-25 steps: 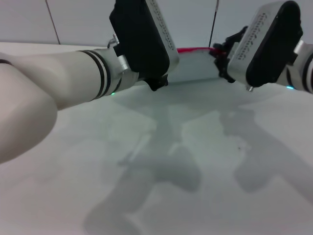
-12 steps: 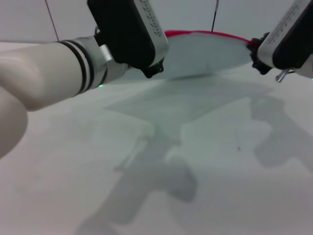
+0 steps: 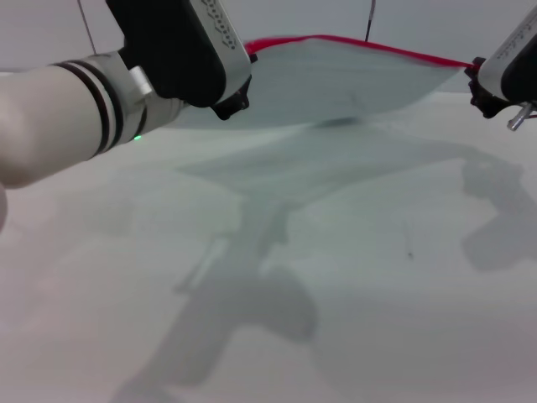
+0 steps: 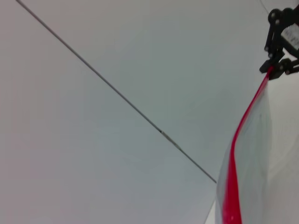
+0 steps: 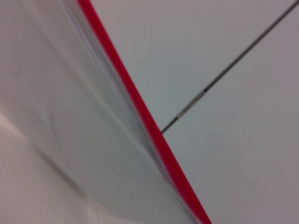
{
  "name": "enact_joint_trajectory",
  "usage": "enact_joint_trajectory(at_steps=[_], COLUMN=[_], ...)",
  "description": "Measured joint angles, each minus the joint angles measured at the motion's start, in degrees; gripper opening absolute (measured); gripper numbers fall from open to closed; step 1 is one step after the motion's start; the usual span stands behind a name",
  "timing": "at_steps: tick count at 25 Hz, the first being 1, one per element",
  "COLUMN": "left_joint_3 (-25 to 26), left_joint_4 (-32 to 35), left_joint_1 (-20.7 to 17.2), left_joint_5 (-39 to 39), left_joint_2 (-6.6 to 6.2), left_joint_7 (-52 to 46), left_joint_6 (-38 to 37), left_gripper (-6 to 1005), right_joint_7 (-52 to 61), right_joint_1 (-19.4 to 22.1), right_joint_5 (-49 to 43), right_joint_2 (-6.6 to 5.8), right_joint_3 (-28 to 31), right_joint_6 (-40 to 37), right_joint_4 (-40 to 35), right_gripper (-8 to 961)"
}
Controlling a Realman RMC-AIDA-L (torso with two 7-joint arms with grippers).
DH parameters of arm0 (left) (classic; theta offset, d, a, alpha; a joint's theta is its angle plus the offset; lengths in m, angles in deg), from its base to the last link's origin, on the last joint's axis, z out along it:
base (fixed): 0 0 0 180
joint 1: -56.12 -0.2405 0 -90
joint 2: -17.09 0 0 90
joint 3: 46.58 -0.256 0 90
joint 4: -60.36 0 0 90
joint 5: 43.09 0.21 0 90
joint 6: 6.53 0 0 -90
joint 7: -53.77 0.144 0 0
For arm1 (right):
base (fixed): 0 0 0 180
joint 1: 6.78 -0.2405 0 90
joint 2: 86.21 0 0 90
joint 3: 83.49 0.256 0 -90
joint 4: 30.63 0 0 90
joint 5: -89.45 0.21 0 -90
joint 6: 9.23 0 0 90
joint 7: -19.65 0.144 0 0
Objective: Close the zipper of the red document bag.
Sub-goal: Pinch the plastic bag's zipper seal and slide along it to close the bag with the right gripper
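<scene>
The red document bag (image 3: 352,80) is a translucent pale pouch hanging in the air above the table, stretched between both arms. Its zipper (image 3: 361,46) is a bright red strip along the top edge. My left gripper (image 3: 237,82) holds the bag's left corner, its fingers hidden behind its black housing. My right gripper (image 3: 480,82) is shut on the right end of the zipper. The left wrist view shows the zipper (image 4: 236,154) running up to the right gripper (image 4: 274,70), which pinches its end. In the right wrist view the zipper (image 5: 140,112) borders the bag (image 5: 65,107).
The white table (image 3: 361,277) lies below the bag, carrying the shadows of both arms and of the bag. A pale wall with thin dark seam lines (image 3: 369,18) stands behind. The left forearm (image 3: 59,113) crosses the upper left of the head view.
The two grippers have moved apart, the left one also upward. The right one has travelled right with the end of the red edge, and the bag has risen and spread wider between them.
</scene>
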Motion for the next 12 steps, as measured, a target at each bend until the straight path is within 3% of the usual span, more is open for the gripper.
enact_joint_trajectory(at_steps=[12], left_joint_3=[1.22], left_joint_4=[-3.7], left_joint_1=[1.83], left_joint_5=[-0.01], left_joint_2=[0.29], left_joint_7=[1.56], left_joint_6=[0.53], left_gripper=[55], right_joint_7=[2.06], right_joint_1=[0.36], right_joint_5=[-2.96], right_joint_2=[0.16], right_joint_3=[-0.12], right_joint_6=[0.0], right_joint_4=[0.02], right_gripper=[91])
